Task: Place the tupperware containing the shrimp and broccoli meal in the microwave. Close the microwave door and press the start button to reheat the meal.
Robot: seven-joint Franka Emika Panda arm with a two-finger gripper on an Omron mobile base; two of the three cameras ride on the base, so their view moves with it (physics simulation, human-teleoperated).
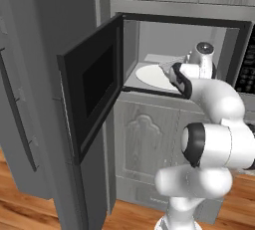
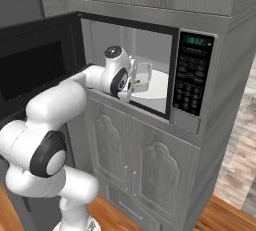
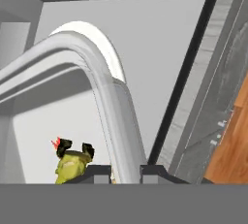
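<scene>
Wood flooring runs along the bottom of both base views, under grey cabinets with the microwave (image 2: 200,75) built in above them. Nearest, the white arm fills the lower part of each base view and reaches up and forward into the open cavity. The microwave door (image 1: 92,84) stands swung wide at centre left of the left base view.

At the cavity mouth, the gripper (image 2: 131,86) sits at the middle of the right base view, holding the tupperware (image 2: 141,77) by its rim. In the hand view the two fingers (image 3: 99,172) press close on either side of that thin rim at bottom centre, nearly together. The container looks tilted, hanging over the near edge of the white turntable plate (image 1: 149,74); whether it touches the plate I cannot tell. Broccoli of the shrimp and broccoli meal (image 3: 71,162) shows at the lower left of the hand view, with a speck of orange-red beside it.

Farther right is the black keypad strip (image 2: 190,75).

By my reading, the container is inside but not yet released. Setting it down, withdrawing, shutting the door and pressing start all remain.
</scene>
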